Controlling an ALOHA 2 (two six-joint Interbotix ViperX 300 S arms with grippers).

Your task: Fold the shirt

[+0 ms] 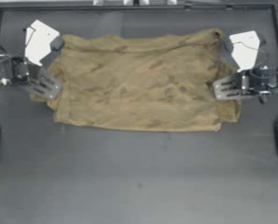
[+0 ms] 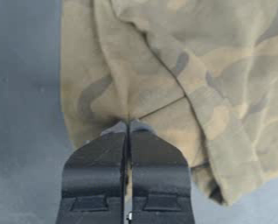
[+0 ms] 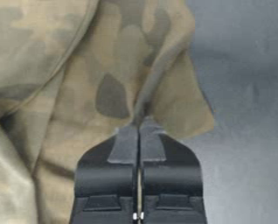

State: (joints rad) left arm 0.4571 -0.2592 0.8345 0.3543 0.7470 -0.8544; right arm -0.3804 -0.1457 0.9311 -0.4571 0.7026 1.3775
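The left claw (image 1: 48,87) and right claw (image 1: 223,89) are each pinched tight on a side of the shirt (image 1: 138,83), mid-frame. If one pulls harder, the soft cloth could slip out or bunch up crooked.

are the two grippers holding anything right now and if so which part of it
Both hold the shirt: the left gripper pinches its left side edge, the right gripper its right side edge.

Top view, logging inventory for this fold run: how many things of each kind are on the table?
Shirt: 1
Grippers, left gripper and right gripper, each shut on a side edge of the shirt: 2
Total: 3
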